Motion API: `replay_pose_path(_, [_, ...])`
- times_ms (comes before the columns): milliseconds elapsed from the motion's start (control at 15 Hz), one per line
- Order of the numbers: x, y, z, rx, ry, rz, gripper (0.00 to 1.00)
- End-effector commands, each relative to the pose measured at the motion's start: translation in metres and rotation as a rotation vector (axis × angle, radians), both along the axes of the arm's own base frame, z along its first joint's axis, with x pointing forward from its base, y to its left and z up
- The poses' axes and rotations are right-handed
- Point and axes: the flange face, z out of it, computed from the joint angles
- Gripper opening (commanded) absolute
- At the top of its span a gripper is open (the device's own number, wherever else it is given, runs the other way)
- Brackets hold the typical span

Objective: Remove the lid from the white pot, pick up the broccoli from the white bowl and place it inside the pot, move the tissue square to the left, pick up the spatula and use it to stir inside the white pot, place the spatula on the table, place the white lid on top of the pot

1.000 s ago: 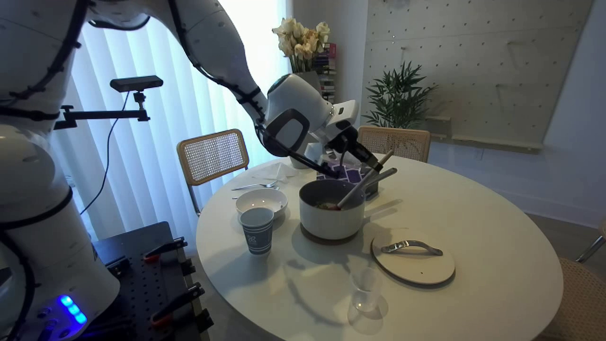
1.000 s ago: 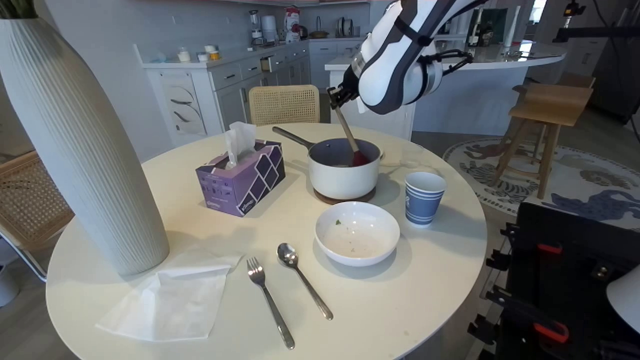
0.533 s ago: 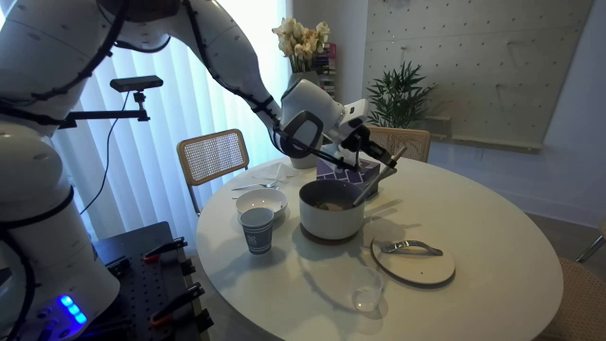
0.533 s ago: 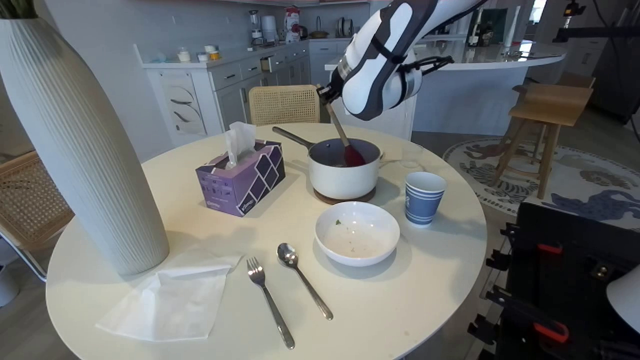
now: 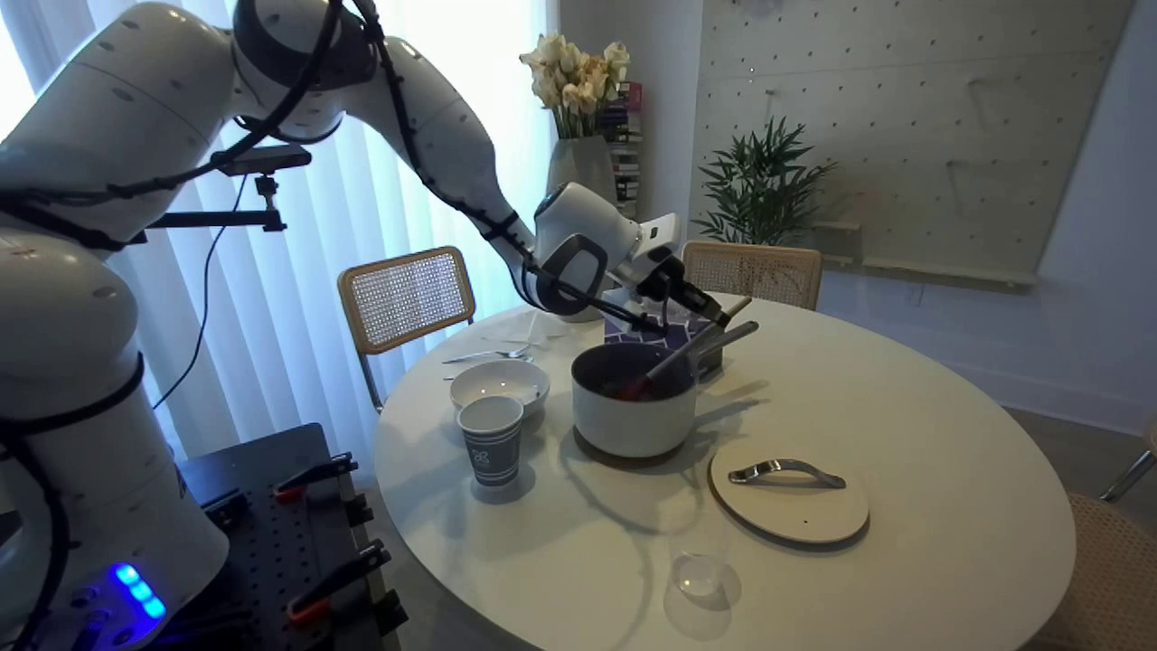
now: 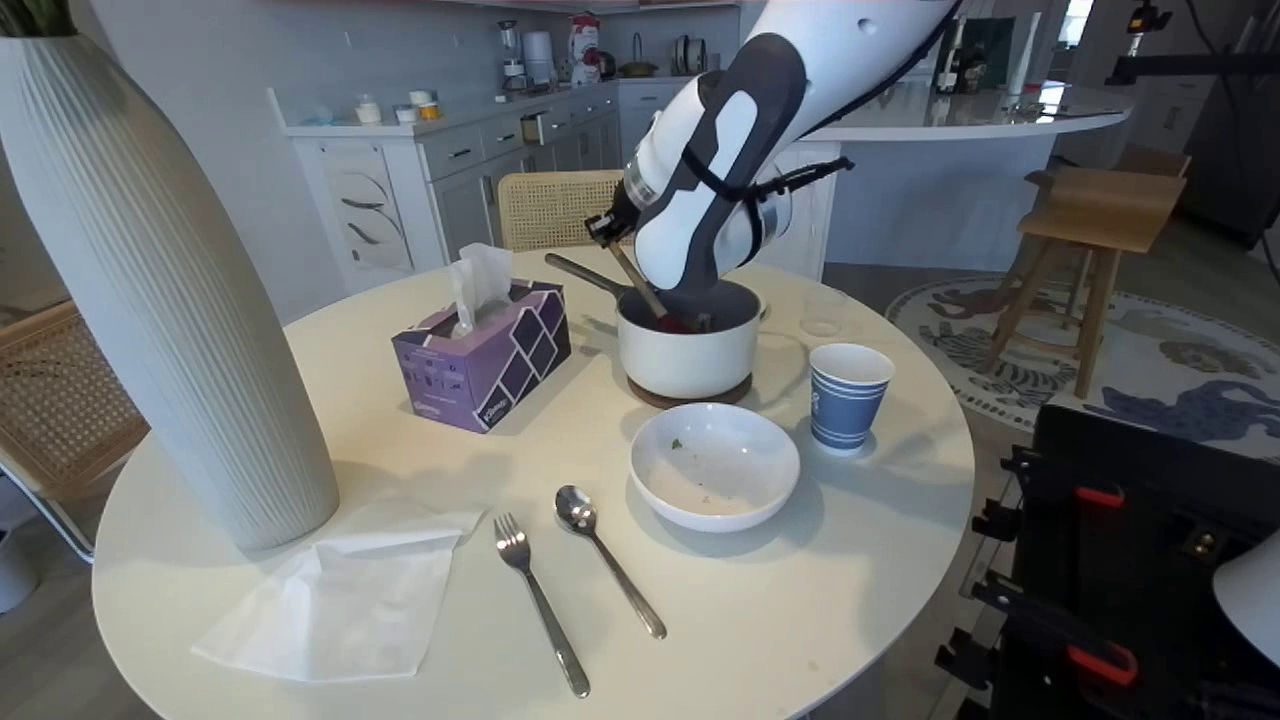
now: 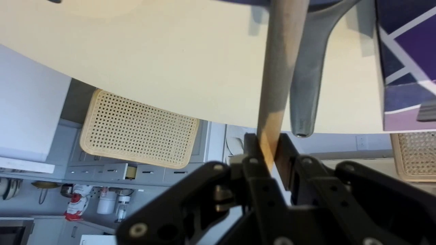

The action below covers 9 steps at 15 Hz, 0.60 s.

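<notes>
gripper (image 7: 267,146): fingers clamped on the spatula (image 7: 281,61), near the top end of its wooden handle.

spatula tilted; dark red head down inside the white pot (image 6: 687,362), handle leaning out over the rim toward the gripper. arm (image 6: 700,200) covers part of the pot's mouth in an exterior view; contents hard to make out. in the wrist view the wooden handle runs close along the pot's own grey one; whether they touch, cannot tell.

pot upright on a brown disc (image 6: 652,398), on the round table (image 5: 931,452). lid (image 5: 795,506) flat on the table, its grey handle up, apart from the pot.

white bowl (image 6: 735,460) near the pot, a small green bit inside. blue-and-white cup (image 6: 848,400) upright just beside it. fork (image 6: 545,612) and spoon (image 6: 615,570) lie apart, side by side. flat white tissue (image 6: 370,600) by the tall vase (image 6: 200,330). purple tissue box (image 6: 490,360) near the pot, one sheet poking up.
</notes>
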Motion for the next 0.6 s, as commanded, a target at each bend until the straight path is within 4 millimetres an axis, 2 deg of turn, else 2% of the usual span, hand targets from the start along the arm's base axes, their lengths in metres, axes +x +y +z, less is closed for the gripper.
replay_pose_path(0, [-0.004, 0.023, -0.006, 0.025, 0.005, 0.010, 0.04])
replay_pose_path(333, [-0.029, 0.027, 0.002, 0.048, 0.047, 0.032, 0.04])
replay_pose_path(533, [-0.042, 0.020, 0.022, 0.076, 0.066, 0.028, 0.04])
